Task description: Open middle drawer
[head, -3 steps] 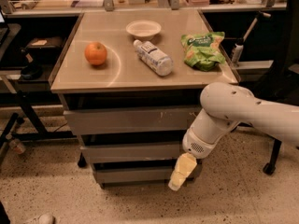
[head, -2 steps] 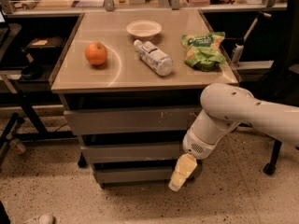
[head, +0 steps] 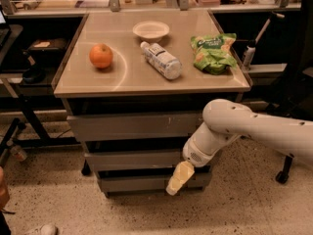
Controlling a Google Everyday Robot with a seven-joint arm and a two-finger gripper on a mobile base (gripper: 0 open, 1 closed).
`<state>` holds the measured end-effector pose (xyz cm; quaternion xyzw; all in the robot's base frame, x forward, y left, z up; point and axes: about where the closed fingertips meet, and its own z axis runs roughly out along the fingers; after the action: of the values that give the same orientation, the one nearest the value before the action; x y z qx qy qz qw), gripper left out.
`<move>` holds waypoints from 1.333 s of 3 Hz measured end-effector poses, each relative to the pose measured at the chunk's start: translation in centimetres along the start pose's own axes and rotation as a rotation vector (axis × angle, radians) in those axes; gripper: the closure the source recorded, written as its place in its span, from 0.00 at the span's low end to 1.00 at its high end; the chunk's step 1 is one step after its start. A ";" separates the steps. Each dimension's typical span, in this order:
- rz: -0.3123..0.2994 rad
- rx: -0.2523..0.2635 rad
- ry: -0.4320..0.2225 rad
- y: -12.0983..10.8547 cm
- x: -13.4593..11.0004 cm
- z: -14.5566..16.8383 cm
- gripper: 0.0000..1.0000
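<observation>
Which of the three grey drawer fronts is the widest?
The top drawer front, just under the tabletop; the middle drawer and bottom front step narrower. The tool hangs low right, across the bottom front.

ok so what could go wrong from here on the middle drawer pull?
1. The gripper hangs at the right end of the drawers, below the middle drawer and in front of the bottom drawer, so it may catch the wrong one.
2. The middle drawer's front shows no handle, so a pull could slip off.
3. The water bottle lies on its side and the orange sits loose on the cabinet top; a jerk could roll them.
</observation>
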<state>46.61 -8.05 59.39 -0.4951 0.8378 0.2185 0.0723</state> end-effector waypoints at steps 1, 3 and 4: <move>0.017 0.048 -0.055 -2.8 -1.2 2.3 0.00; 0.037 0.072 -0.090 -5.1 -1.6 4.6 0.00; 0.025 0.080 -0.090 -5.0 -1.7 6.6 0.00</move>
<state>51.12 -5.83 52.57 -0.4712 0.8478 0.2076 0.1271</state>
